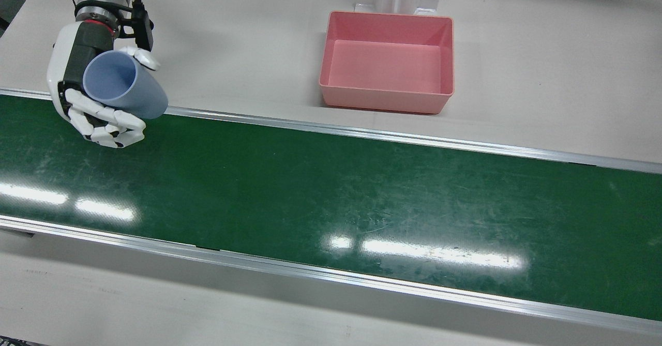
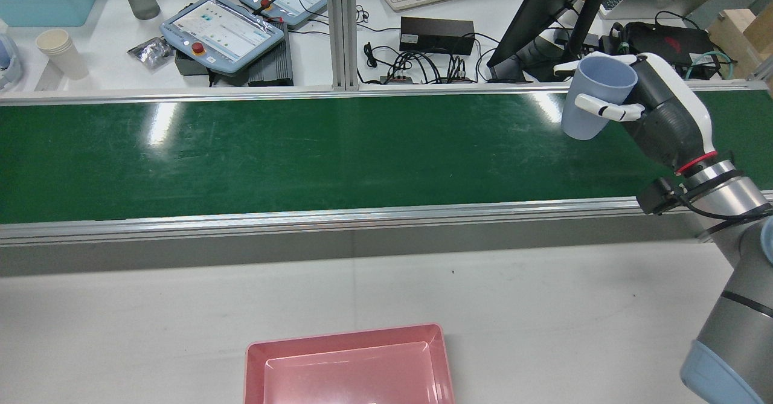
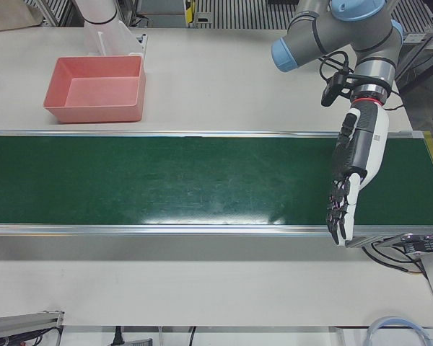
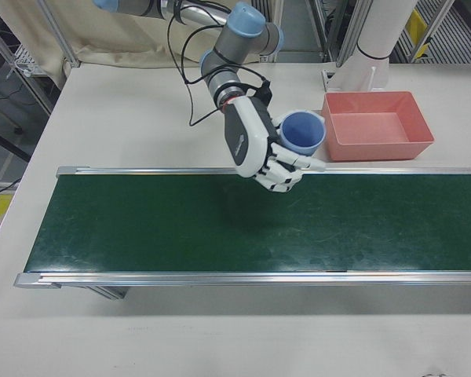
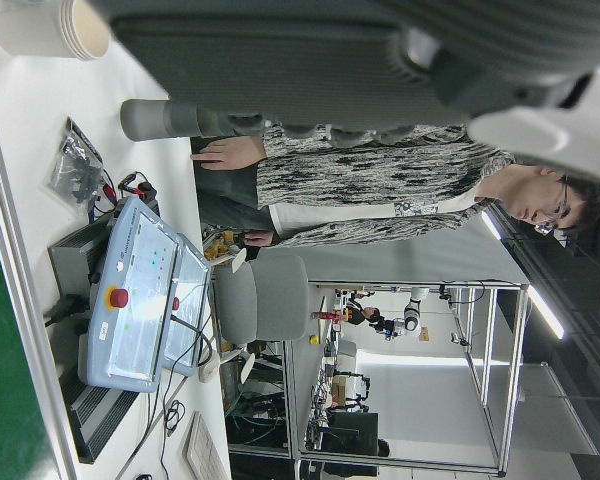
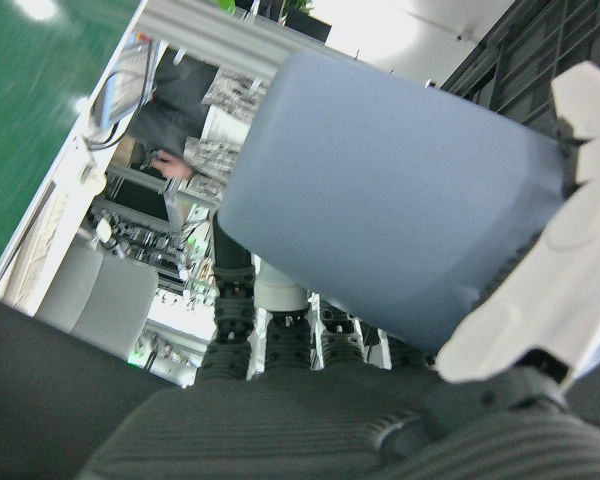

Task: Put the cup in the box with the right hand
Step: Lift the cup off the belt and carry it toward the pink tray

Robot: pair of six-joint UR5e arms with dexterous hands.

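My right hand (image 1: 95, 95) is clamped round the blue cup (image 1: 123, 86), lifted over the belt's edge, so I should carry it level to the pink box (image 1: 387, 61), well apart, before letting go

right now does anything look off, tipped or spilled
Nothing stands out. The right hand holds the blue cup above the belt edge, and the pink box sits square and empty on the table. The cup looks empty too.

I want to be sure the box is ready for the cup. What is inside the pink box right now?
Nothing: the pink box shows a bare floor in the front view. The cup is held in the right hand, above the belt's edge.
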